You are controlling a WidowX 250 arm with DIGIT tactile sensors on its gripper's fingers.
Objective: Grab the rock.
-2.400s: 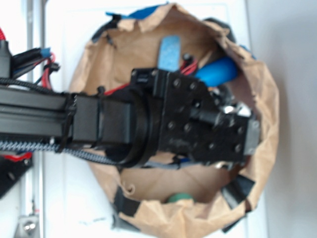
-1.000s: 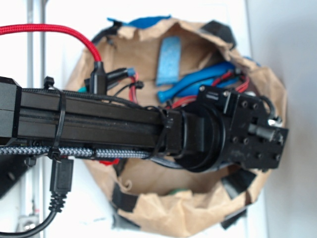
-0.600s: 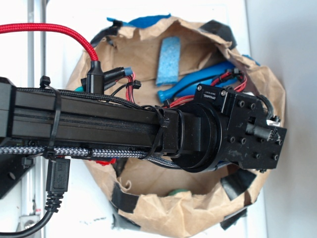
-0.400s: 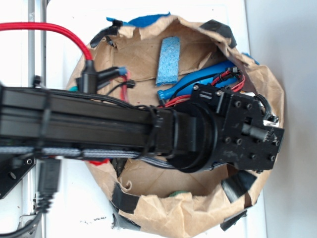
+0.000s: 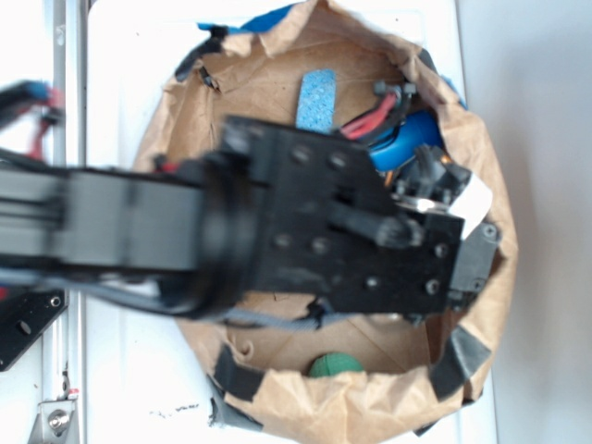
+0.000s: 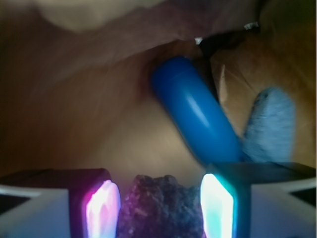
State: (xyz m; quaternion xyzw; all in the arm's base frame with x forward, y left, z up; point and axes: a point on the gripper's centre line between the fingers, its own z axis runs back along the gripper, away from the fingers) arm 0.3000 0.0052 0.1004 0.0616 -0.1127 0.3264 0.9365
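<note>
Since the picture a moment earlier: arm (image 5: 111, 231) pulled back to the left, now blurred with motion; wrist block more over the middle of the paper bag; red cable gone from the upper left.

From left to right, exterior view: white counter (image 5: 120, 55) with a metal rail along its left edge; crumpled brown paper bag (image 5: 370, 407) lying open, black tape patches on its rim. Inside the bag: light blue sponge strip (image 5: 317, 99) on the far wall, green ball (image 5: 335, 365) at the near rim, blue bottle (image 5: 412, 139) to the right, partly under red wires. End effector itself hidden below the wrist block in this view.

Wrist view, left to right: left pad lit pink (image 6: 103, 207); rock (image 6: 161, 206), dark, rough, lumpy, sitting between the pads and touching both, as far as seen; right pad lit cyan (image 6: 216, 203). End effector (image 6: 159, 207) clamped on the rock. Beyond, blue bottle lying slantwise on the bag floor, sponge strip just right of it.
</note>
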